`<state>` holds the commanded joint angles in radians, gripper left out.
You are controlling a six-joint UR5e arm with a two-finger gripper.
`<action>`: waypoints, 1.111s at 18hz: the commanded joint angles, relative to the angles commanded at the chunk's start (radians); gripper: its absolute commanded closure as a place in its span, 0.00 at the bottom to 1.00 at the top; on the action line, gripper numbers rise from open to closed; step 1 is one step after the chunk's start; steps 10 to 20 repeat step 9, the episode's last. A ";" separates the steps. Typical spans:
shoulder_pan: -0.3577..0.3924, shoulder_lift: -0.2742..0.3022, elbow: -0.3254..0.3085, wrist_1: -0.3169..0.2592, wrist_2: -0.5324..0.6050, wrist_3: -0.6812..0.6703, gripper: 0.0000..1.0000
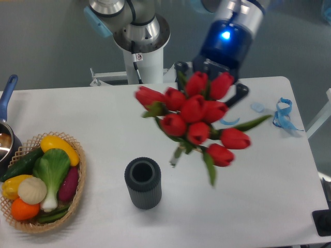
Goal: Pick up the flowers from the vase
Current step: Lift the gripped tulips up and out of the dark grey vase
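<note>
The flowers (195, 120), a bunch of red tulip buds with green leaves, hang in the air above the table, up and to the right of the vase. The vase (143, 182), dark grey and ribbed, stands upright on the table with its mouth empty. My gripper (209, 82) comes down from the upper right behind the bunch. Its dark fingers (239, 93) show on either side of the top buds. It holds the bunch, but the buds hide the stems and the point of grip.
A wicker basket (78, 155) of vegetables sits at the front left. A metal pot with a blue handle (8, 87) is at the left edge. Blue ribbon pieces (282, 114) lie at the right. The arm's base (140, 46) stands at the back.
</note>
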<state>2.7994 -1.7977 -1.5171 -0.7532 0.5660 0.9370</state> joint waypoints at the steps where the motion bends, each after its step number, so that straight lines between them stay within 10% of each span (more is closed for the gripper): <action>1: 0.012 -0.008 -0.002 0.000 0.000 0.025 0.68; 20: 0.052 -0.017 -0.032 0.002 0.000 0.054 0.68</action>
